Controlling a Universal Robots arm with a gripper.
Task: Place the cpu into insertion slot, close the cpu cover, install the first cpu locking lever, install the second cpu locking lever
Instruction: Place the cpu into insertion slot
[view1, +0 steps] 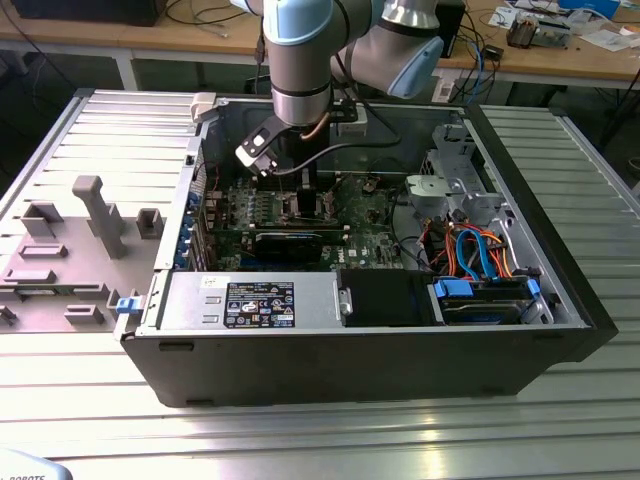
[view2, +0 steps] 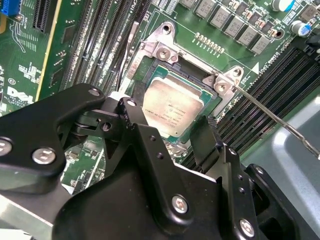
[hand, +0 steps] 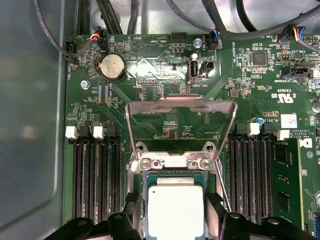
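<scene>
The cpu (hand: 176, 212) lies flat in the insertion slot (hand: 142, 186), its silver top facing up; in the second wrist view the cpu (view2: 172, 110) sits inside the slot's metal rim (view2: 165, 50). My gripper (hand: 175, 220) is open just above it, one black finger (hand: 134, 210) on each side with a narrow gap to the chip. The cpu cover (hand: 180, 104) stands swung open, away from the slot. A thin locking lever (view2: 280, 120) juts out beside the socket. In the exterior view the gripper (view1: 303, 200) reaches down onto the motherboard.
Long memory slots (hand: 95, 175) flank the socket on both sides. A coin battery (hand: 112, 66) and black cables (hand: 240, 25) lie beyond the cover. The case holds a black card (view1: 290, 243), a power supply (view1: 260, 303) and a drive cage with blue and orange cables (view1: 480, 255).
</scene>
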